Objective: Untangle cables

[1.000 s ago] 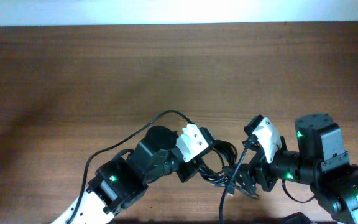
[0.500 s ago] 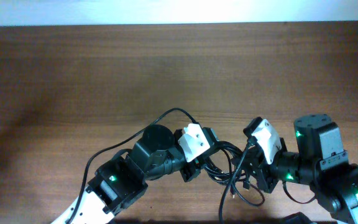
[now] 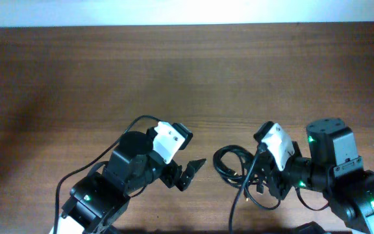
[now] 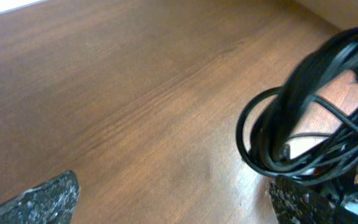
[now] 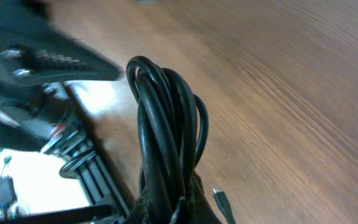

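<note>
The cables (image 3: 229,162) are a bunch of thin black loops hanging between my two grippers near the table's front edge. My right gripper (image 3: 257,183) is shut on the right side of the bunch. In the right wrist view the cables (image 5: 166,118) rise in a tight bundle out of the right gripper (image 5: 174,210), and a small plug end (image 5: 224,203) hangs loose in the air beside it. My left gripper (image 3: 191,173) stands open just left of the loops, apart from them. In the left wrist view the left gripper (image 4: 169,205) has bare table between its fingers, and the cables (image 4: 284,130) coil at the right.
The wooden table (image 3: 174,71) stretches away behind both arms. Each arm's own thicker black wire arcs beside it; the left arm's wire (image 3: 138,121) loops over its base. The table's front edge lies close beneath both arms.
My left gripper has let go of the cables, opened wide and drawn back to the left. The right gripper has shut on the bunch, which now hangs in looser loops.
</note>
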Available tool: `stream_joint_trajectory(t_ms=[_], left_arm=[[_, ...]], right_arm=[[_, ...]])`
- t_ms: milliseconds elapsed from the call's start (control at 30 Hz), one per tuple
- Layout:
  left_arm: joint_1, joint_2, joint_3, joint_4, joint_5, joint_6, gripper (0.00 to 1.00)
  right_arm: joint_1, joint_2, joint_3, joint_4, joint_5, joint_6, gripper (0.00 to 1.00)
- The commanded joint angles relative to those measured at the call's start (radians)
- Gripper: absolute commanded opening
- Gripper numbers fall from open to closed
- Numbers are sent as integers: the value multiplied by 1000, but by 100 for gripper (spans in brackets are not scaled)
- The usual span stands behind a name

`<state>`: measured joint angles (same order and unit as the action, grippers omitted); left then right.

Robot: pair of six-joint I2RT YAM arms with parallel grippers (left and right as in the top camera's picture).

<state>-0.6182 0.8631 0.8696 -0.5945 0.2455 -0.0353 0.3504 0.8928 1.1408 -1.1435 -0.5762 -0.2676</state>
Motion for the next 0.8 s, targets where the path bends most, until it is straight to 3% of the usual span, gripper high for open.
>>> stream_joint_trajectory(t_ms=[0, 167, 400, 700, 767], left_arm=[[6, -5, 11, -12, 30, -55, 99], [6, -5, 11, -32, 35, -54, 99], [6, 18, 11, -120, 43, -58, 99], [6, 122, 11, -123, 170, -38, 99], [6, 130, 11, -153, 193, 45, 87]], right_arm=[[3, -5, 8, 10, -185, -197, 4], [3, -5, 8, -17, -230, -276, 4], [3, -5, 8, 42, -342, -283, 4], [3, -5, 8, 78, -370, -282, 4], [3, -5, 8, 102, -370, -275, 4]])
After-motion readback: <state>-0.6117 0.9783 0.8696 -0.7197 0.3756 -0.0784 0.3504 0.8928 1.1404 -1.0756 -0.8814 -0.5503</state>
